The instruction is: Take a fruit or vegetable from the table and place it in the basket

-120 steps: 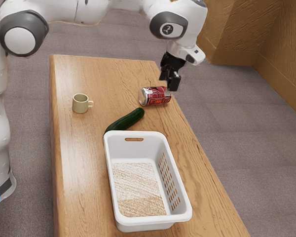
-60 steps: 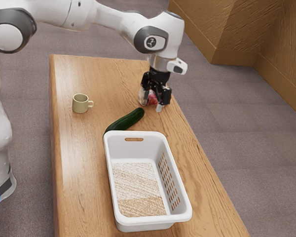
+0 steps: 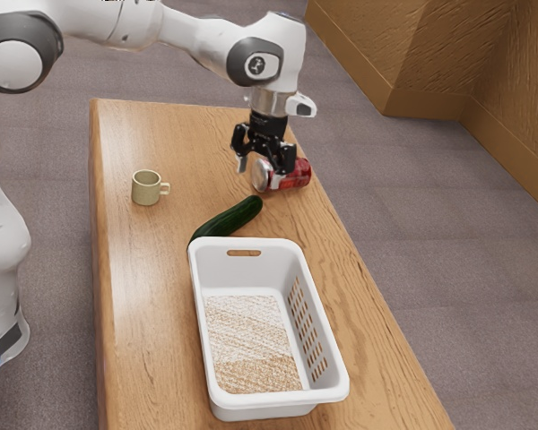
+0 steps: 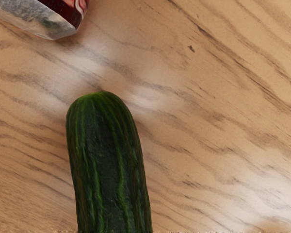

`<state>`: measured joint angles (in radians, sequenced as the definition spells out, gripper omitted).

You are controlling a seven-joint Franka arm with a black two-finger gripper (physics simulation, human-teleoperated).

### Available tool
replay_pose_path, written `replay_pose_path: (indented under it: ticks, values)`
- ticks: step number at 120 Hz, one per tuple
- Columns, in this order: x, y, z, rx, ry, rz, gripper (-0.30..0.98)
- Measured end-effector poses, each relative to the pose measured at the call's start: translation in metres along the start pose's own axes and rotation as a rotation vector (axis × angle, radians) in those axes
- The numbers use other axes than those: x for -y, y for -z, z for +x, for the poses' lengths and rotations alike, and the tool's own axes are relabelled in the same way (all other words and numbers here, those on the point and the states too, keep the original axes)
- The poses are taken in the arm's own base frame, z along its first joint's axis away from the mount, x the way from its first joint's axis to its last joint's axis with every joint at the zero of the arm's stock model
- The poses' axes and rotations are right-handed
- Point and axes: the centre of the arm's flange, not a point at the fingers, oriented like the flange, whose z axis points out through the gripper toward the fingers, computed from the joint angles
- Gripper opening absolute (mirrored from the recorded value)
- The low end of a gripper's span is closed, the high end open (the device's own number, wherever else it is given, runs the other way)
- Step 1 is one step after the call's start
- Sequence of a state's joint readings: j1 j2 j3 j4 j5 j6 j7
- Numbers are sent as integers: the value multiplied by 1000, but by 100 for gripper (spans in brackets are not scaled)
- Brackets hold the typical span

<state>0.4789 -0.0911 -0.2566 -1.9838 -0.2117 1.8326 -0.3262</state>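
Exterior view: An end effector [image 3: 259, 176], fingers spread wide, hangs over the bench [image 3: 134, 296] near a red can [image 3: 298, 174]. The cucumber [image 3: 229, 219] lies on the bench, lower than the end effector and toward the white basket [image 3: 217, 376]. Wrist view shows the cucumber's rounded end near the can.

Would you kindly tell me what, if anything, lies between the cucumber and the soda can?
Only bare table lies between the cucumber and the soda can, as the wrist view shows.
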Motion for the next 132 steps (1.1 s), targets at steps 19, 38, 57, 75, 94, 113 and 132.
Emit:
replay_pose_path:
  ticks: [19,38,57,75,94,113,132]
  values:
    - [-3,-26,-27,18,52,41,69]
    - [-17,-41,-35,-48,34,131,69]
    - [2,-51,-29,-85,103,154,69]
    - [-6,-60,-34,-100,121,158,69]
    - [-12,-69,-50,-105,145,164,69]
    - [-13,-81,-57,-89,176,164,69]
    - [-13,-90,-61,-71,208,160,69]
